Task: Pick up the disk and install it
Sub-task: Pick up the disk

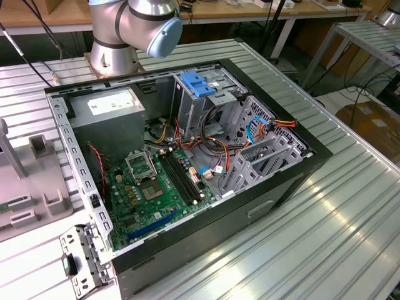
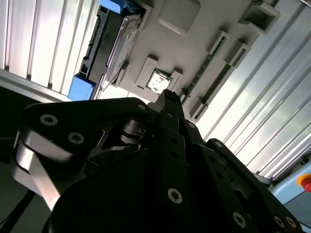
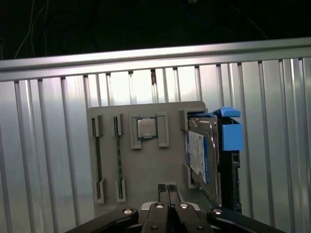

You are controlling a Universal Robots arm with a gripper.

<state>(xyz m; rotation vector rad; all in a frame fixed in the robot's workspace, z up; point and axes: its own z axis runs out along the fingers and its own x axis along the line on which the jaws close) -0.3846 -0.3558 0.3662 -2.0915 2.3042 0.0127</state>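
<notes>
Above the grey tray (image 3: 146,170) on the bench (image 3: 48,155) | hand (image 3: 167,187): clenched, holding nothing | disk (image 3: 200,153): on edge in tray, near hand | step: pick-up, disk not yet held | need: open wide, line up

In the exterior view, the ribbed table (image 1: 325,244) at lower right lay free. Inside the open case (image 1: 206,240), cables (image 1: 215,149) crowded the gap between the blue bracket (image 1: 198,83) and the drive cage (image 1: 265,153). In the first wrist view, the disk (image 3: 203,155) stood on edge at the fixture plate's (image 3: 146,174) border. Bare table lay beside its carrier, and the processor holder (image 3: 148,131) stood near its other face.
</notes>
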